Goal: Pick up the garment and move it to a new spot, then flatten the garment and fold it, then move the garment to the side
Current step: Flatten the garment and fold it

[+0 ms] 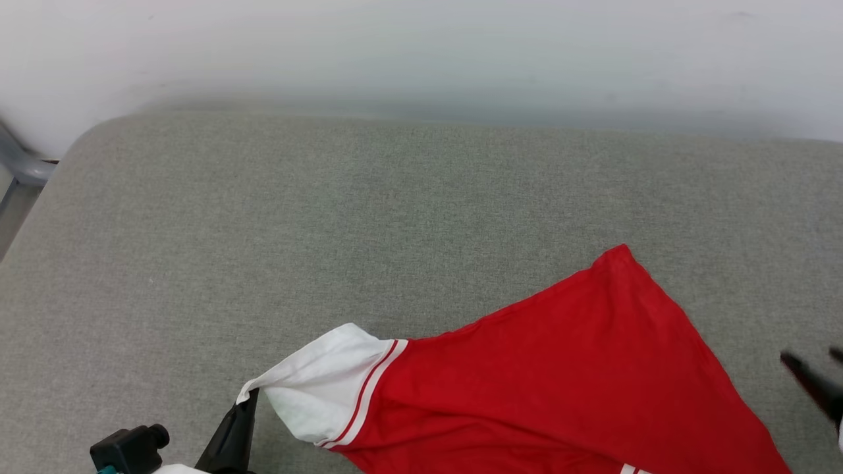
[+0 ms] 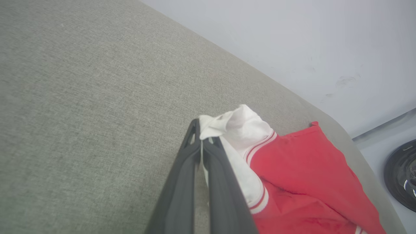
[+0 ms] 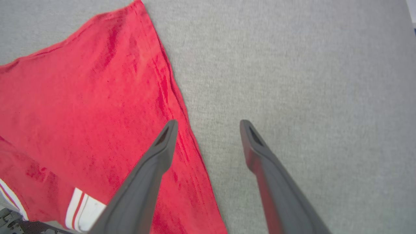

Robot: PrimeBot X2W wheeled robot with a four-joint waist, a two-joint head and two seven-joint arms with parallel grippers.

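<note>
One garment [image 1: 560, 375], left end effector [image 2: 202, 138] pinching sleeve, right end effector [image 3: 208, 126] (spread, empty) at edge.

The garment [image 1: 579, 368] is the obstacle, spread low over the near part of the grey surface [image 1: 329, 217]. Beyond the garment, bare surface runs to the white wall [image 1: 421, 52]. Left of it, the left claw [image 2: 201, 136] pinches the white sleeve, with bare surface past that. Bare surface also borders its right hem.

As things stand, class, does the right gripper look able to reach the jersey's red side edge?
Probably yes. The right gripper is open, with one finger over the red edge of the garment and the other over the bare grey surface; nothing lies between.
</note>
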